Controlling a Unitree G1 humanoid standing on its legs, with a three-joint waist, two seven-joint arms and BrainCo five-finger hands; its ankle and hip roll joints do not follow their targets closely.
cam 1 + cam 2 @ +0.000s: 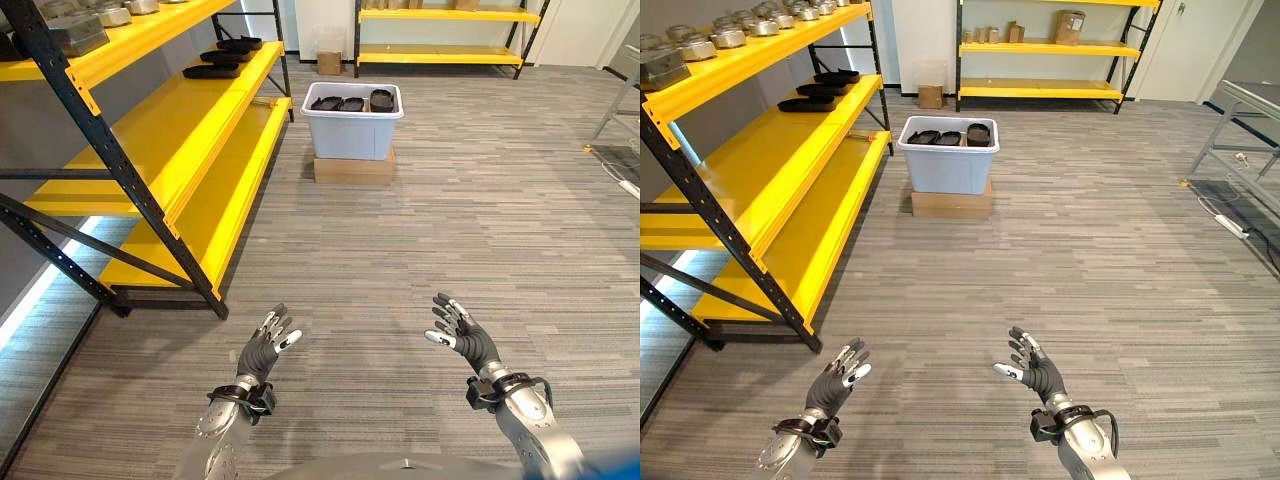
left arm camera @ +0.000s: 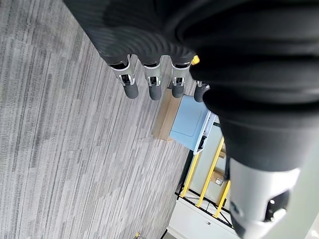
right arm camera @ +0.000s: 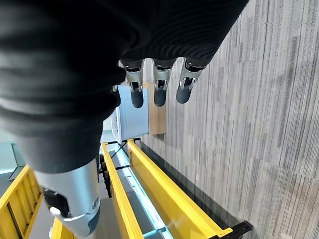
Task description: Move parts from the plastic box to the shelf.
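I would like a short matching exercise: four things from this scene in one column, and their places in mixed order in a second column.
Things:
1. plastic box
2. cardboard box
3. black parts
4. left hand

Places:
A. on the far shelf
B. inside the plastic box
C. open, above the floor
D. on a flat carton

Pairs: 1-D, 2-A, 3-B, 4-C

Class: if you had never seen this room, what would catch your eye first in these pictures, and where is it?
The yellow shelf runs along the robot's left. Ahead, a pale plastic box of black parts sits on a cardboard box. Low in front, the left hand and right hand hover open, empty.
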